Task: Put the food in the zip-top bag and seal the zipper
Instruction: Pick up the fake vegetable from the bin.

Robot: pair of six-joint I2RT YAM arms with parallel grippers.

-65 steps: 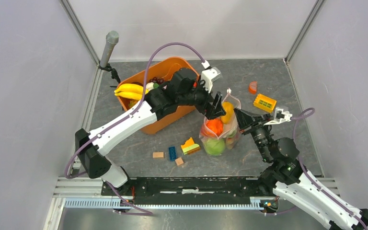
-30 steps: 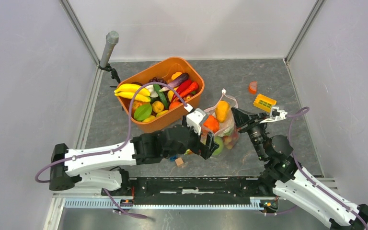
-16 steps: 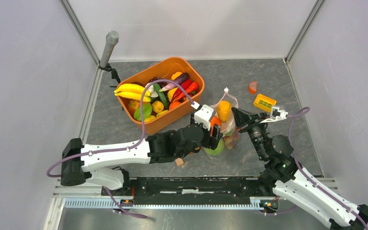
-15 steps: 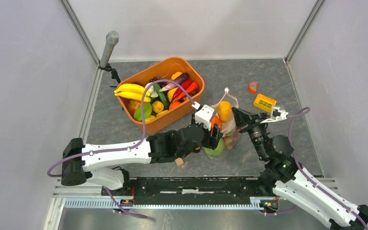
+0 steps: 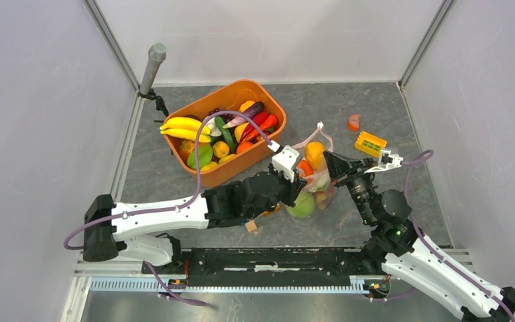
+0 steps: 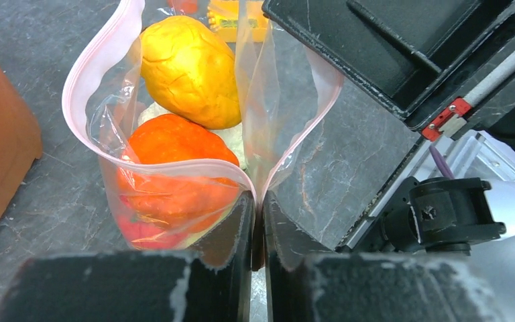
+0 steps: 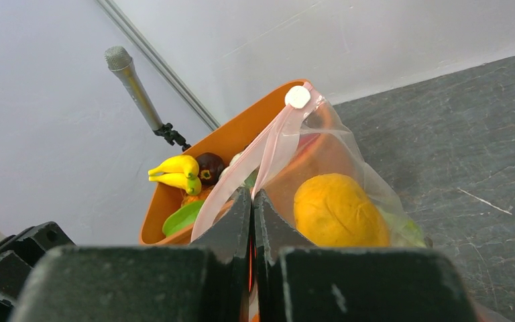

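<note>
Sealing seems the step in hand: bag (image 5: 314, 180) w/ food (image 6: 188, 70) stands on tabletop (image 5: 375, 100) just beside tub (image 5: 238, 85), mouth open. Zipper strip (image 6: 97, 64) is pinched by left hand (image 6: 257, 221) and right hand (image 7: 252, 201), both narrow. Strip should be pulled taut, then slider (image 7: 298, 96) run across.

Left arm (image 5: 161, 213): white shells over the long links, black joints, black base. A purple cable (image 5: 198, 169) loops up to a white wrist block (image 5: 285, 162). Right arm (image 5: 436, 274): same white-and-black build, with its own purple lead (image 5: 422, 158). Jaws matte black, edges scuffed grey. Small red tab (image 6: 450, 118) with a screw on the right arm's black end housing.
</note>
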